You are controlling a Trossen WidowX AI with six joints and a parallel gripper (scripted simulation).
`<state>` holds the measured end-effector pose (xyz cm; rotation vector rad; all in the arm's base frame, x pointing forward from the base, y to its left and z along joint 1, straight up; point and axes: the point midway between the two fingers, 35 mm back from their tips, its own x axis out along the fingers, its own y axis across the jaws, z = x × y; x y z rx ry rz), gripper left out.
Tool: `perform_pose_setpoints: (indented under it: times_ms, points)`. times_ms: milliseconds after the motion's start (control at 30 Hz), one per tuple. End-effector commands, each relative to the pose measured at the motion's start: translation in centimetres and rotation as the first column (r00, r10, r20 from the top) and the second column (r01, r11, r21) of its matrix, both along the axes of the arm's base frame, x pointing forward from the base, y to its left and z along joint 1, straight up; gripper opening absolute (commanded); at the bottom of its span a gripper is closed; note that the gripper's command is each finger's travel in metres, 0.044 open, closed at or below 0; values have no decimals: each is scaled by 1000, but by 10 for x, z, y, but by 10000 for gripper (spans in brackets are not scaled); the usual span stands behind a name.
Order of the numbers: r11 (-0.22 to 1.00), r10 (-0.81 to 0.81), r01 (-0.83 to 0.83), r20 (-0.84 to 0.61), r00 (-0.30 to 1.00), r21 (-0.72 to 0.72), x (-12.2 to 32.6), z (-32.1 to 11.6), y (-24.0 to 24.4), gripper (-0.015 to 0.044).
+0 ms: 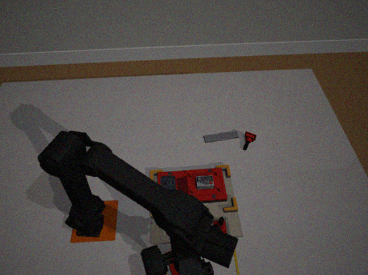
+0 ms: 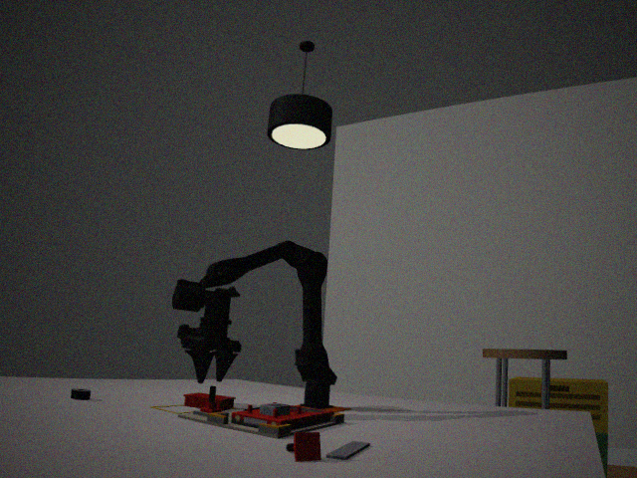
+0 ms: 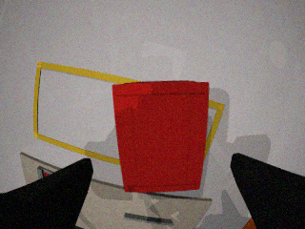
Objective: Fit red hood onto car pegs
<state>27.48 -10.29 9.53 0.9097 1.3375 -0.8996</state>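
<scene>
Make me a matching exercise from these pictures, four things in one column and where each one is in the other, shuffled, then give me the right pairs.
Things:
1. hood
2. engine
3. gripper
4. grey strip

Places or states:
A. open, above the hood, apart from it
B. lying on the table over one end of the yellow outline
C. lying on the table beyond the jig, beside a small red part
D. seated on the red chassis in the jig

Pairs: 1-B, 2-D, 3-A, 4-C
</scene>
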Motion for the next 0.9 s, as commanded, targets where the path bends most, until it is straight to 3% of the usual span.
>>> perform_pose_setpoints:
  times_ms: [0,867]
  points:
    - [1000,3,-3,-5,1000,3,-1,-5,1,440]
    - [1000,3,-3,-6,1000,3,-1,-25,1,440]
